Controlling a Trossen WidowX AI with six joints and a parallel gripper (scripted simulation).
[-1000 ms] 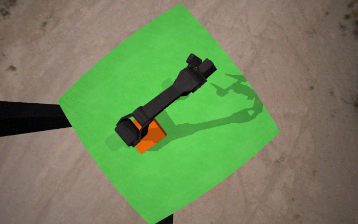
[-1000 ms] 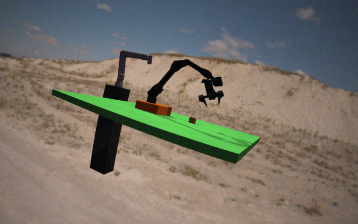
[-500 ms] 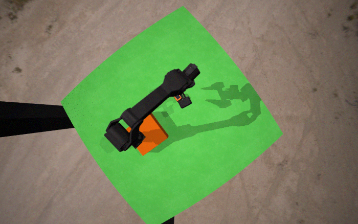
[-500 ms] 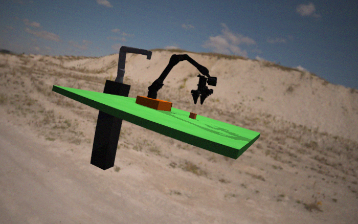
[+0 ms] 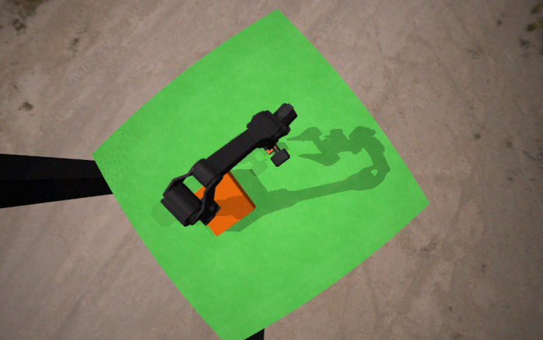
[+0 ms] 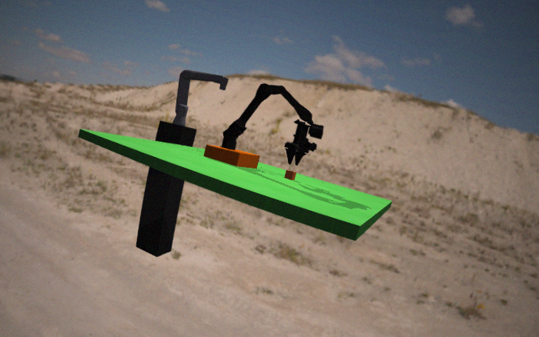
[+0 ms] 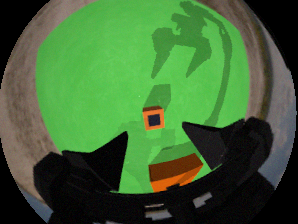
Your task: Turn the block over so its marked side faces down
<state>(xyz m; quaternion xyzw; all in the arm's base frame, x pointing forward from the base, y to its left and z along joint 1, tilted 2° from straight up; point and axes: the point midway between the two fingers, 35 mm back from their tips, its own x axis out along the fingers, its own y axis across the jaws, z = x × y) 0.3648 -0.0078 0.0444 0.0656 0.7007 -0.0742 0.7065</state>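
Above the middle of the green tabletop (image 6: 341,222), I have the tool (image 6: 295,161) pointing straight down over the block (image 6: 290,175), fingers spread wide and nothing between them. In the exterior view the fingertips hang just above the block, apart from it; I see no contact.

The block is small and orange, resting flat on the tabletop, well apart from the large orange base plate (image 6: 232,155) that carries the arm. In the wrist view the block (image 7: 153,120) shows an orange border around a dark square on its upper face. I take that dark square for the marked side, so it faces up and the turn is not yet done.

The step in hand, as I judge it, is the descent to grasp. Findings for doing it well:

- Centering. In the wrist view the block sits between the two fingers but ahead of them, toward the top of the picture. I would confirm it lies under the gap before lowering.
- Alignment. The block's edges look slightly rotated against the line of the fingers. I would square the wrist so the pads meet two flat opposite side faces, not corners.
- Depth. I would grip the sides low enough to hold firmly, but stop short of the tabletop.
- Clearance. The block must be lifted high enough to rotate without striking the surface, then set down, not dropped.

In the top view the arm hides most of the block (image 5: 270,150), so I rely on the other two views.
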